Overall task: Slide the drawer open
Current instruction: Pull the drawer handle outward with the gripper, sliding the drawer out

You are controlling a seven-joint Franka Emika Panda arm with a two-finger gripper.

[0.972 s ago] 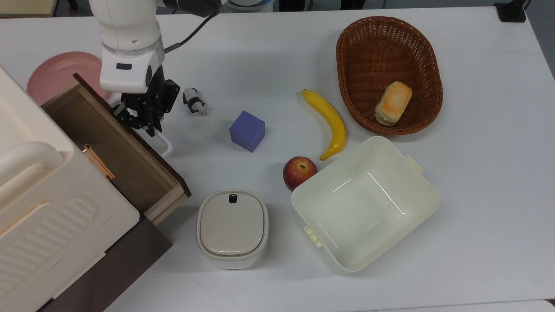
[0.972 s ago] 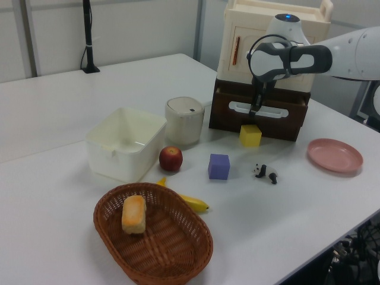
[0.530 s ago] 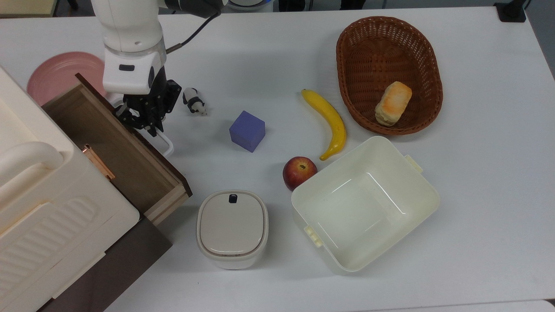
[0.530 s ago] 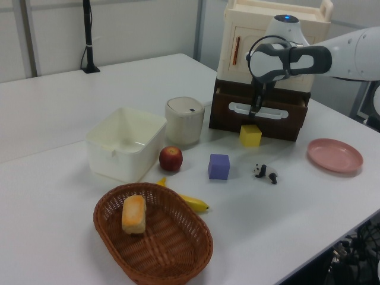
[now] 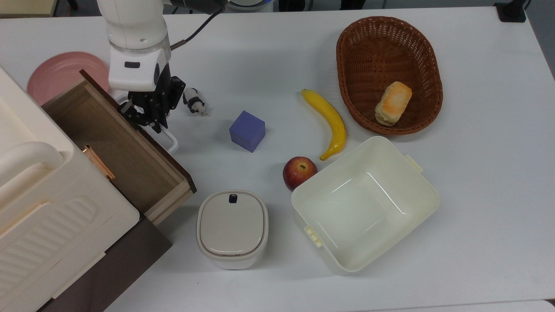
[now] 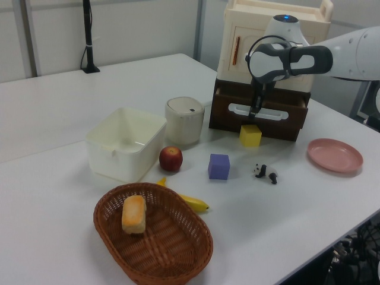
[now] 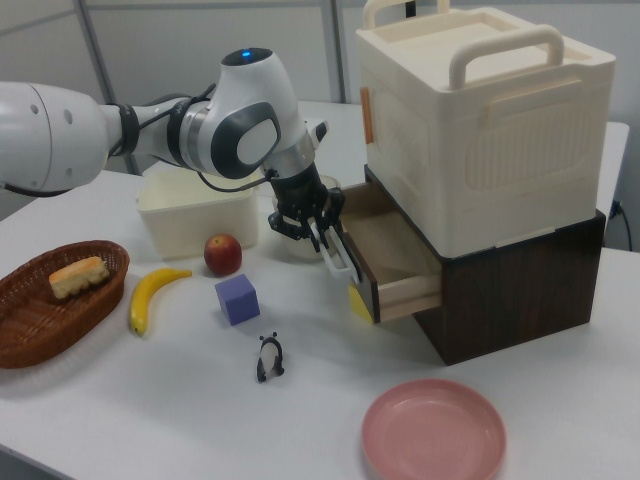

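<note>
The black two-finger pincer (image 5: 149, 116) is clamped on the white loop bar handle (image 5: 167, 138), the sensible hold on the rigid, wide shallow wooden drawer (image 5: 121, 147), which should glide lightly.

White table (image 5: 477, 195), pale panelled walls (image 6: 136, 27) behind, black post (image 6: 89, 35) at table edge.

You see a wide wooden drawer (image 5: 117, 147): light, matt grained wood inside, a dark brown front panel, a smooth white plastic loop handle (image 5: 167, 138). The square cream plastic tub (image 5: 364, 203) looks glossy, catching highlights. The oval brown basket (image 5: 388, 73) is rough woven wicker. The white surface (image 5: 477, 173) looks smooth and matt. The round pink plate (image 7: 433, 432) has a soft sheen.
</note>
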